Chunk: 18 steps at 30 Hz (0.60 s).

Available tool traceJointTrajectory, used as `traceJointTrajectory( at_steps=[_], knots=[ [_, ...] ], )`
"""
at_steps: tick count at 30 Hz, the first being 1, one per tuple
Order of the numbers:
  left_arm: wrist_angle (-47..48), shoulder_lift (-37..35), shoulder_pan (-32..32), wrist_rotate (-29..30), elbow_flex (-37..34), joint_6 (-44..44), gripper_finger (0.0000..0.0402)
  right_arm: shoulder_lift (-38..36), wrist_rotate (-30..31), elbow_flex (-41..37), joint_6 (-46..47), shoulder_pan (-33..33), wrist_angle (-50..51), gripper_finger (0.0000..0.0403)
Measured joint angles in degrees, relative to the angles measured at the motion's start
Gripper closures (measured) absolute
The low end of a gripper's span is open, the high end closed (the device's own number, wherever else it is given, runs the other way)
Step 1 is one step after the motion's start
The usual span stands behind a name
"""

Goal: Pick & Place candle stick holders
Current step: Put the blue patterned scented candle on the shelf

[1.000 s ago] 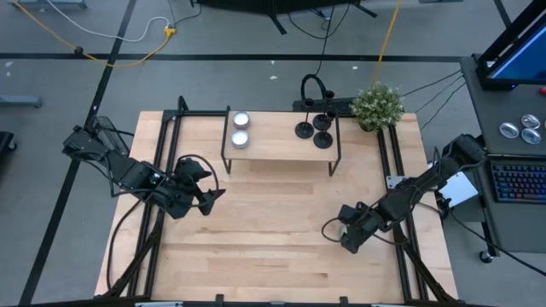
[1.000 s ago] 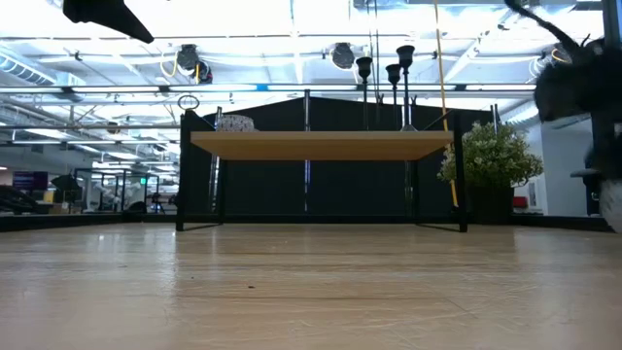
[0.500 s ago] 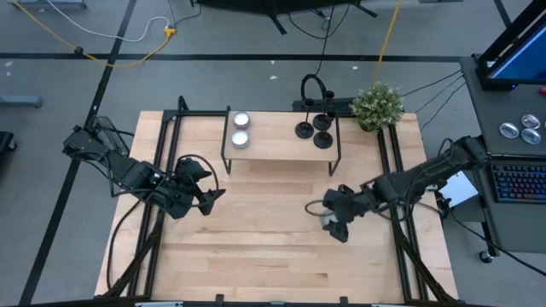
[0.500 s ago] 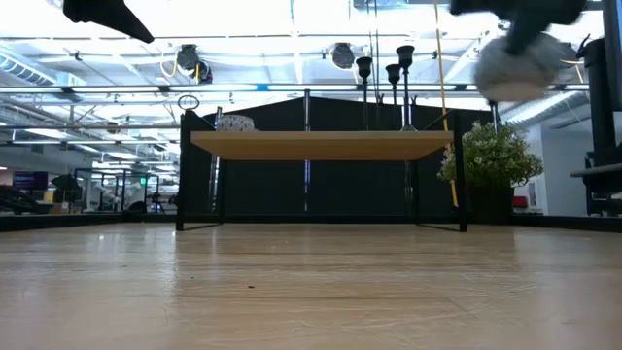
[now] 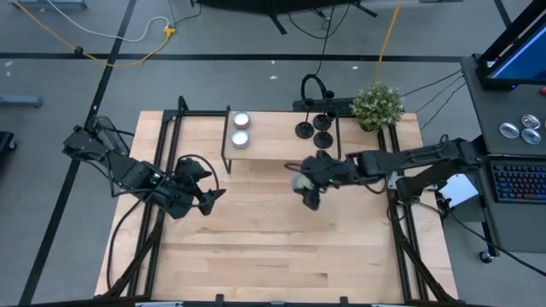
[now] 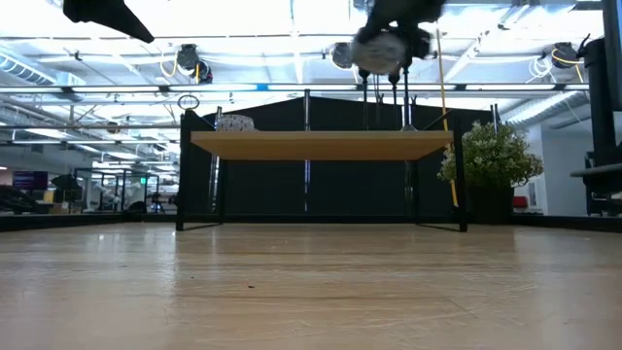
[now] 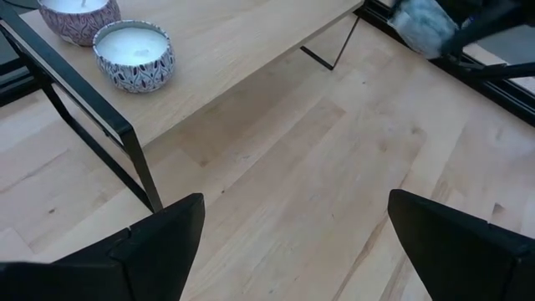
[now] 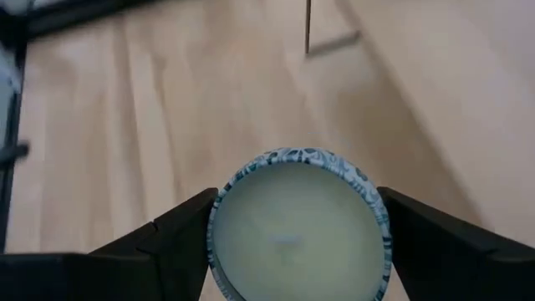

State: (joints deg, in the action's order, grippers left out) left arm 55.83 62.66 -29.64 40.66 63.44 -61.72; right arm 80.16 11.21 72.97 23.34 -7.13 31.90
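Candle stick holders (image 5: 313, 128), three black ones, stand grouped on the right end of the small raised shelf (image 5: 281, 145) at the upper middle of your high view, clear of both arms; in the low view their stems (image 6: 404, 68) rise above the shelf top at upper centre. Nearest you, bare wooden table (image 5: 273, 247) fills the lower half of the high view with open room. At mid-left, your left arm waits high over the table, elbow bent back toward the left edge, and the left gripper (image 5: 205, 198) has its fingers spread wide on nothing; its wrist view shows bare wood between them. From the right edge your right arm reaches long and nearly level toward centre, and the right gripper (image 5: 307, 183) hangs just in front of the shelf's front edge, near its right leg. Its fingers are clamped on a round patterned candle tin (image 8: 297, 226), pale wax facing the wrist camera. Two more candle tins (image 5: 241, 130) sit on the shelf's left end. Farther back, a potted plant (image 5: 377, 105) stands at the table's upper right corner.
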Motion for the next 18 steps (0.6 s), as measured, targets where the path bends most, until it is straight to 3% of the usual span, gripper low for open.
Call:
traceJointTrajectory(
  at_steps=[8, 18],
  knots=[
    [0.0, 0.02, 0.01, -0.04, 0.0, 0.01, 0.0025, 8.41, 3.94, 6.99, -5.7, 5.59, -7.16, 0.0112],
    [-0.02, 0.02, 0.01, -0.11, 0.0, 1.47, 0.0017, 16.72, 4.1, 15.53, -4.43, 11.72, -6.66, 0.0112]
  ],
)
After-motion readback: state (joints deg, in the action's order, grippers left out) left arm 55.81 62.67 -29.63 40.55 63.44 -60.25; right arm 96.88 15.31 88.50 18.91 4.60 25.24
